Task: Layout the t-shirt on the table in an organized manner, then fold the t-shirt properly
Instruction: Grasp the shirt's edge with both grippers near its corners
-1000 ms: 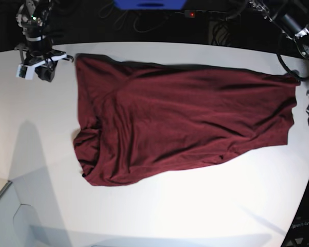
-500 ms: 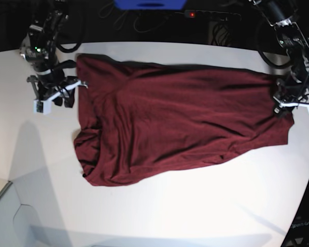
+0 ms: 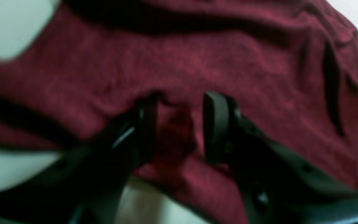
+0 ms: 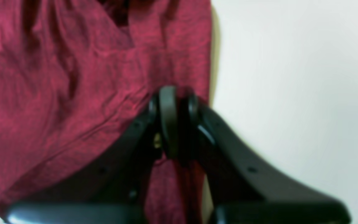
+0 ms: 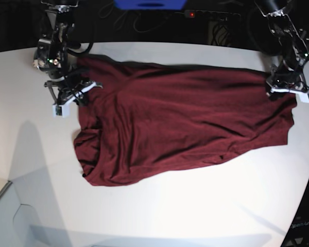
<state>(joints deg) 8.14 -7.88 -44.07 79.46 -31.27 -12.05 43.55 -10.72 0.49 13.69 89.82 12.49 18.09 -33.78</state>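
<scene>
T-shirt (image 5: 180,123), maroon, rumpled (bunched at one end)

Base view bright, even; glare on white table (image 5: 195,206) near front edge, soft shadows toward left edge. Both wrist views blurred, fingers (image 3: 216,124) out of focus.

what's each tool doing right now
Left tool: open, fingers straddling a fold of the t-shirt.
Right tool: closed on the t-shirt's edge.

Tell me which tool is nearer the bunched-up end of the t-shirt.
Right. The right tool sits at the t-shirt edge just above that bunched end; the left tool is at the opposite end, far across the table.
</scene>
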